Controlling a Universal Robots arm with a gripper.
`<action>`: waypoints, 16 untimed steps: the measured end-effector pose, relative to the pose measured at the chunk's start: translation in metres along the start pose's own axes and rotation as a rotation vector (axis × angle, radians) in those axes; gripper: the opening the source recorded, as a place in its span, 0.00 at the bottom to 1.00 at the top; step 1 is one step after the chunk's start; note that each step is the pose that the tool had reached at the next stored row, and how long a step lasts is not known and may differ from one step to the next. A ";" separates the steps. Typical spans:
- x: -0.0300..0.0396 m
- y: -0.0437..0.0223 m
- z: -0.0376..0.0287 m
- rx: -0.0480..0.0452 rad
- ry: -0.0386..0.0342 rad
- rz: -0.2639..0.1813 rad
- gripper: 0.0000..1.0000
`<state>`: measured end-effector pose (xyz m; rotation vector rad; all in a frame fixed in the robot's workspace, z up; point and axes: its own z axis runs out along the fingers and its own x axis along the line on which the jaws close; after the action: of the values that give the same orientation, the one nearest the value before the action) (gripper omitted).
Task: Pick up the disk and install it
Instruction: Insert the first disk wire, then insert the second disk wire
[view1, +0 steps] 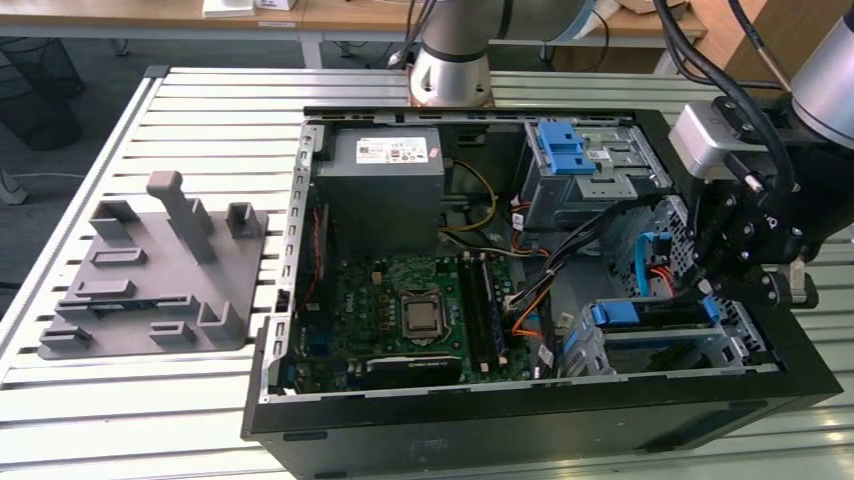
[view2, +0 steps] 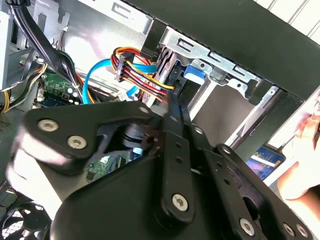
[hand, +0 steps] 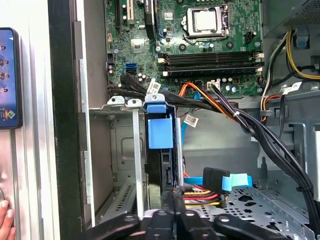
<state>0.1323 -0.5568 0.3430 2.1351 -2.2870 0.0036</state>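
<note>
The disk (view1: 650, 314) stands on edge in a slot of the metal drive cage (view1: 721, 352) at the exterior view's right of the open computer case. Its blue side rail (hand: 160, 132) and dark edge (hand: 168, 170) show in the first wrist view, and its blue tab (view2: 193, 73) shows in the second wrist view. My gripper (view1: 717, 290) hangs just above that cage. In both wrist views the fingers (view2: 172, 120) lie shut together, and the gripper (hand: 172, 202) sits right at the disk's edge. I cannot tell whether they touch it.
Orange, red and blue cables (view2: 135, 62) run close beside the slot. The motherboard (view1: 414, 315), a grey power supply (view1: 387, 190) and an upper bay with a blue latch (view1: 567, 150) are inside the case. A grey fixture (view1: 147, 270) lies outside it. A phone (hand: 7, 80) and a hand (view2: 300, 175) are beside the case.
</note>
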 end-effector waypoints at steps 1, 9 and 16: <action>0.0000 0.0000 0.0000 0.0001 0.0000 0.000 0.11; 0.0000 0.0000 -0.0007 0.0000 0.0000 0.000 0.11; 0.0000 0.0000 -0.0008 0.0000 0.0000 0.000 0.11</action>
<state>0.1323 -0.5568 0.3438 2.1351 -2.2871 0.0036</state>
